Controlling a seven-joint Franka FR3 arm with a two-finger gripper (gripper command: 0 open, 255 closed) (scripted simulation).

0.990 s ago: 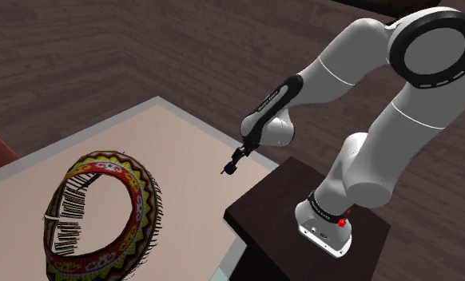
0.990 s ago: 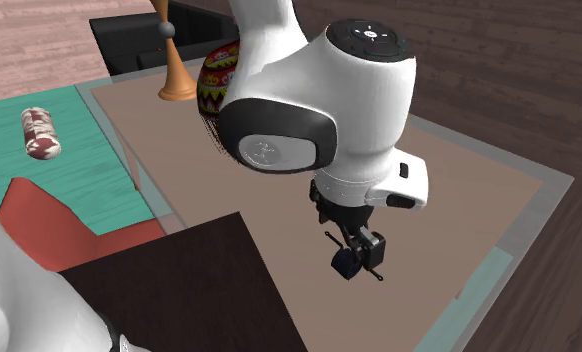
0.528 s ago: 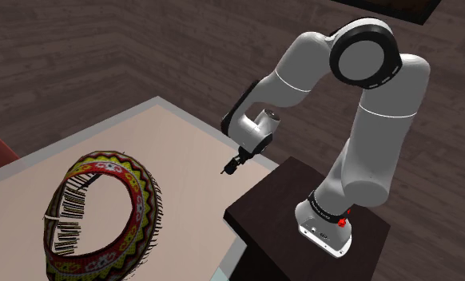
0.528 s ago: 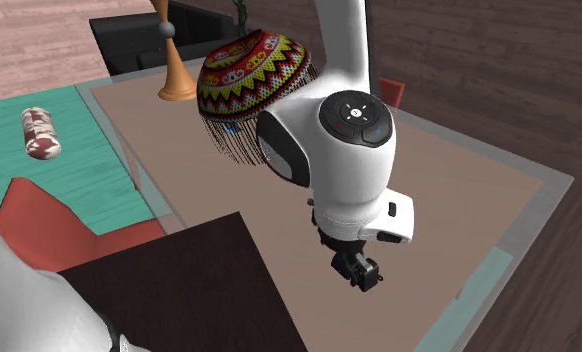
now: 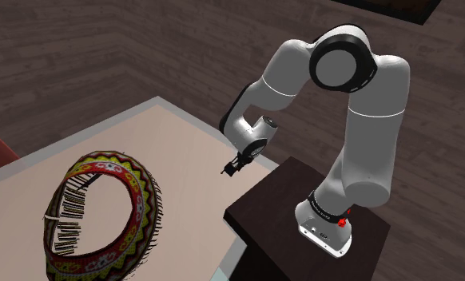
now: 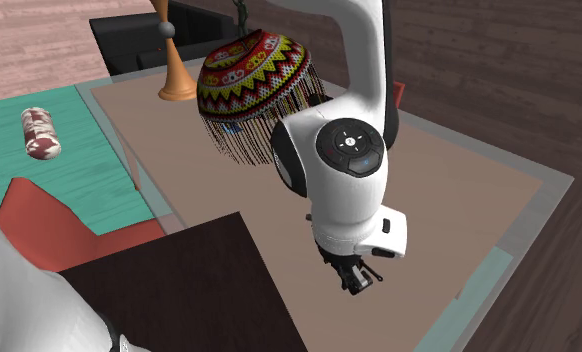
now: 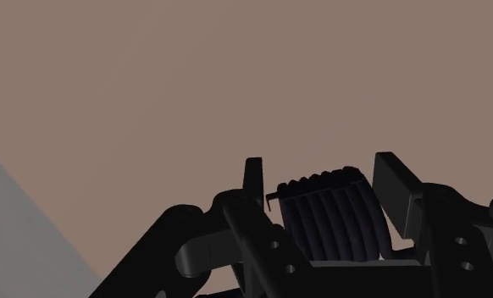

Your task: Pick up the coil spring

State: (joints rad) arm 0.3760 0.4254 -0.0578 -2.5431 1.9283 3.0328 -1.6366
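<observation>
Partly done. Shoulder view's left: patterned fringed hoop [image 5: 103, 211] lies on beige surface [image 5: 183, 144], well apart from my jaws, no obstacle. Centre: my jaws open around dark coil spring [image 7: 329, 222], near surface edge. It isn't held yet; closing and raising left. Right: dark stand [image 5: 279, 199].

The coil spring [image 7: 329, 222] is ribbed, the tabletop [image 5: 167, 136] matt, the arm [image 5: 372, 148] glossy, the floor [image 5: 79, 56] wooden.

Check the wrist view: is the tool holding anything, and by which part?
No: the tool holds nothing yet; the dark coil spring sits between its open fingers.
</observation>
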